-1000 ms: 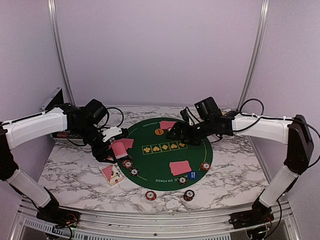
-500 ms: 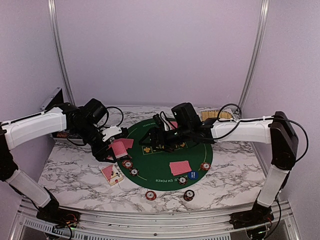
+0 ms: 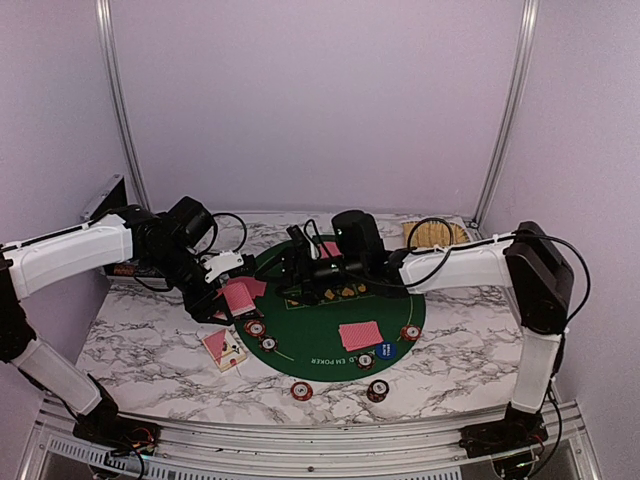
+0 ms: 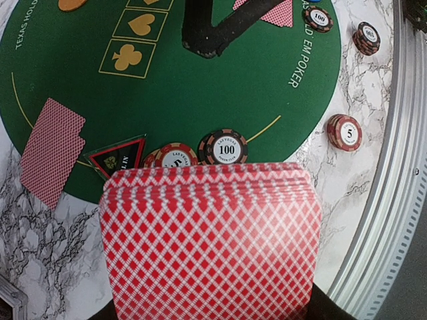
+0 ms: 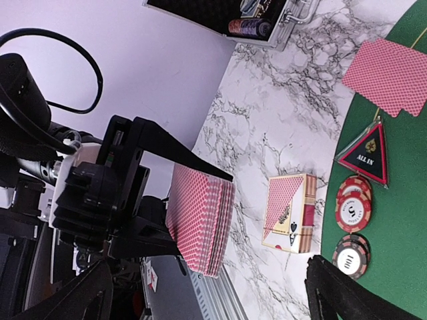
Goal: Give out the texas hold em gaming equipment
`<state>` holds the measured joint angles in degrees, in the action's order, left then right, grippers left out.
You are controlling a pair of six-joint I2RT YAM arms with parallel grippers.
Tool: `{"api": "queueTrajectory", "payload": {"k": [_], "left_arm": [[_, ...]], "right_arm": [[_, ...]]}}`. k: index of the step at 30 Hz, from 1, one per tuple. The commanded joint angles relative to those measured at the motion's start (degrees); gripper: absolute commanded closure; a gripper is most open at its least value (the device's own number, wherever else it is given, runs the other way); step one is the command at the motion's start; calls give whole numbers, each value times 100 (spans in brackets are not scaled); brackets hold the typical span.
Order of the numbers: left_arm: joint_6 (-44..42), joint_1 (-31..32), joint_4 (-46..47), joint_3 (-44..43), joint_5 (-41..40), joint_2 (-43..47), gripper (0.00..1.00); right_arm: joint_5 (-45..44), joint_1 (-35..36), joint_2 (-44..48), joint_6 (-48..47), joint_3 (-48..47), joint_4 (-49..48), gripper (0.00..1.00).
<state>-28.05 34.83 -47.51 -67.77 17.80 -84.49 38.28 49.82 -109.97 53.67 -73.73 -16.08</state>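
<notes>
Dealer's grip: the left arm's fingers clench a thick deck of red-backed playing cards, held off the marble tabletop at the left edge of the round green mat. The right arm's fingers, spread wide and grasping nothing, hang over the far-left part of the mat, near the deck but apart from it. On the mat's near-left rim a "100" chip stack and a red chip stack sit just beside the dark triangular "ALL IN" button, with two face-down cards lying across the rim farther back. Another face-down pair rests near-right on the mat. A card box lies on the tabletop, left of the mat.
</notes>
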Motion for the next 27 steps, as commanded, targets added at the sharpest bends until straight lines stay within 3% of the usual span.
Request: {"api": "queueTrajectory", "payload": {"k": [1, 10, 27], "left_arm": [[19, -38, -57, -236, 144, 159, 100], [28, -38, -57, -254, 160, 165, 100], [35, -38, -57, -255, 204, 183, 100]], "right_arm": [[215, 93, -241, 292, -227, -445, 2], [369, 161, -476, 386, -331, -577, 9], [578, 399, -1399, 547, -1295, -425, 12]]}}
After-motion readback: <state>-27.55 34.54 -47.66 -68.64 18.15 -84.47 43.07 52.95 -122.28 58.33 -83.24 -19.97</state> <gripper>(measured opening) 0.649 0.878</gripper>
